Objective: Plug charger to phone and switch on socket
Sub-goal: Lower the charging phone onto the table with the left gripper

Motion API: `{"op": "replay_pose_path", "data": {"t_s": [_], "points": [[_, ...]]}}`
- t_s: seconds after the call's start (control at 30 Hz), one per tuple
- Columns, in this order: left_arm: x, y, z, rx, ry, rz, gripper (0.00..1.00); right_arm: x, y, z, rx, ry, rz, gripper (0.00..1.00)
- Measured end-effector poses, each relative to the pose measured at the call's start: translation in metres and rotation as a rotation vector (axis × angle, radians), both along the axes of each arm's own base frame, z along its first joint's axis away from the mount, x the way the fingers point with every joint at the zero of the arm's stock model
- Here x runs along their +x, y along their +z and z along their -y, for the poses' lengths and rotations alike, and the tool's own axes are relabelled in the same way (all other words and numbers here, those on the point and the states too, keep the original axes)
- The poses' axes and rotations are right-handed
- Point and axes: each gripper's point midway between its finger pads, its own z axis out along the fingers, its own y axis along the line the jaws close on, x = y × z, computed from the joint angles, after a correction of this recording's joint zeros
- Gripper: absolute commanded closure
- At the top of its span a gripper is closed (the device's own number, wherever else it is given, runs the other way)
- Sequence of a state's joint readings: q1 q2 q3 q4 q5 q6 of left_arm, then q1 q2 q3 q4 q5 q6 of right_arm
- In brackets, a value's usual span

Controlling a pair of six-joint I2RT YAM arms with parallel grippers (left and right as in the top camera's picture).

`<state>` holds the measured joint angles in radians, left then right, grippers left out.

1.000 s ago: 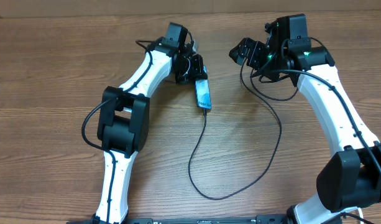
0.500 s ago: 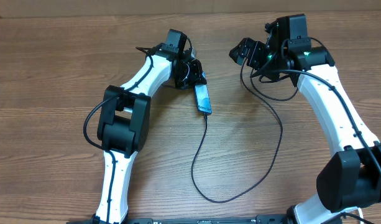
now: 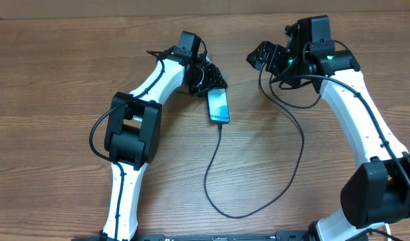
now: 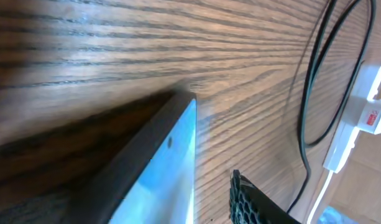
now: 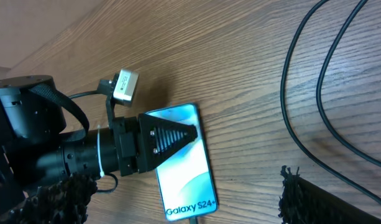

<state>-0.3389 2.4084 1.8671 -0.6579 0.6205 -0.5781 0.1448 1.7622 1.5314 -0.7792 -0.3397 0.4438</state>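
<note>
Left arm (image 3: 148, 87), white links with black joints: I see it reaching from near edge toward centre of brown wooden tabletop (image 3: 57, 80), elbow bent, wrist low. Left pincer (image 3: 215, 80), black, two-finger: tips aimed right, close to tabletop, jaws parted part way; one mesh-padded finger (image 4: 252, 202) shows in its own wrist view. Right arm (image 3: 355, 110), same build: arches up along right side, wrist turned inward to left. Right pincer (image 3: 258, 59): raised off tabletop, jaws spread wide, mesh pads (image 5: 59, 199) at both lower corners of my right wrist view.
</note>
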Motion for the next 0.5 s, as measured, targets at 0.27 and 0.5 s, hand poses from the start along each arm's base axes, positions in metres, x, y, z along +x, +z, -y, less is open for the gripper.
{"op": "replay_pose_path", "data": {"t_s": [0.27, 0.5], "points": [[0.0, 0.003, 0.002, -0.014, -0.005, 0.0, 0.35, 0.0, 0.0, 0.0, 0.0, 0.0, 0.0, 0.0], [-0.001, 0.014, 0.005, -0.036, -0.014, 0.002, 0.0, 0.0, 0.0, 0.0, 0.0, 0.0, -0.001, 0.0]]}}
